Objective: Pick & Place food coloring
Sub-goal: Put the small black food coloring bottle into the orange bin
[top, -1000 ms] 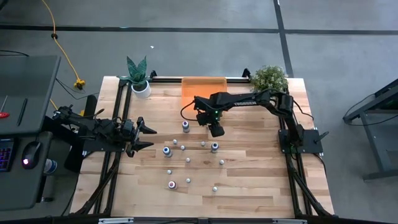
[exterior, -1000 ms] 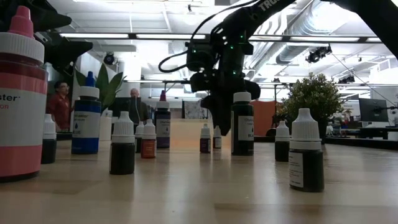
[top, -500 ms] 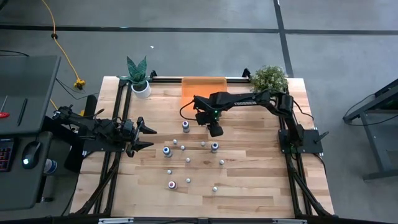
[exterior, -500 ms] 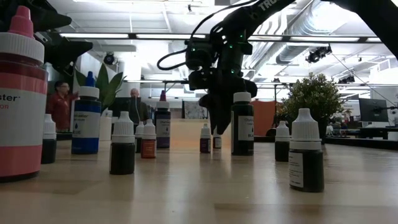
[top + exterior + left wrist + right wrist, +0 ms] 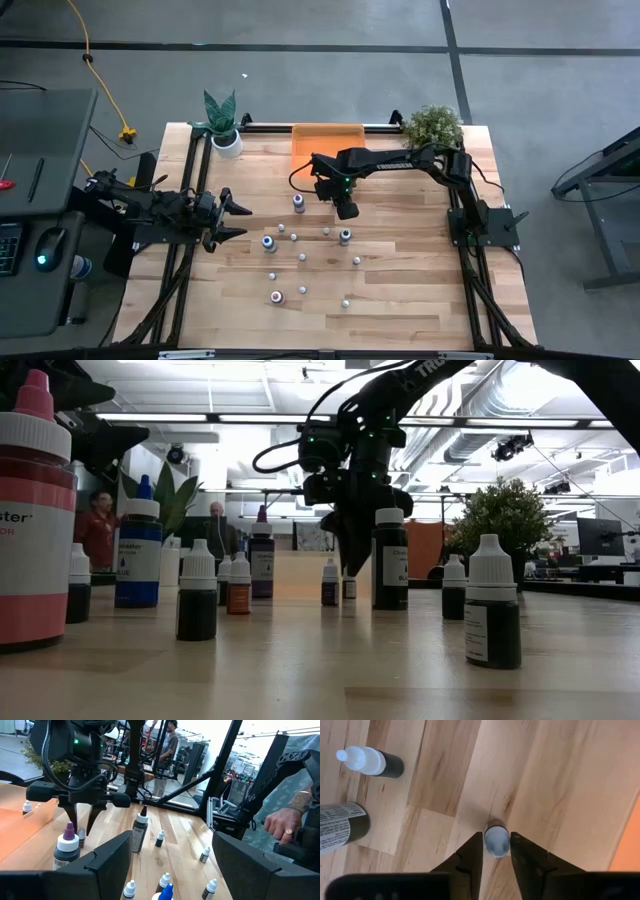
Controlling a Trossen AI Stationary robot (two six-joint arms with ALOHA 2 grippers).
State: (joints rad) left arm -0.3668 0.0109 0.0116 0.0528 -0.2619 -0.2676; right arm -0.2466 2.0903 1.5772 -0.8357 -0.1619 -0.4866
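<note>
Grasp step of the pick. The right gripper stands low in the wrist frame, its dark fingers narrowed onto a tiny pale-capped dropper bottle of food coloring on the pale wooden tabletop, upper centre in the high view. Judged next: lift straight up, clear of neighbouring bottles. The left gripper waits at left, jaws spread.

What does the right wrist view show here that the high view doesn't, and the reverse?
Only the right wrist view: a small bottle standing between the fingers of the right gripper. Only the high view: the left gripper waiting at the table's left edge, the orange bin, two plants. Both: scattered bottles on wood.
</note>
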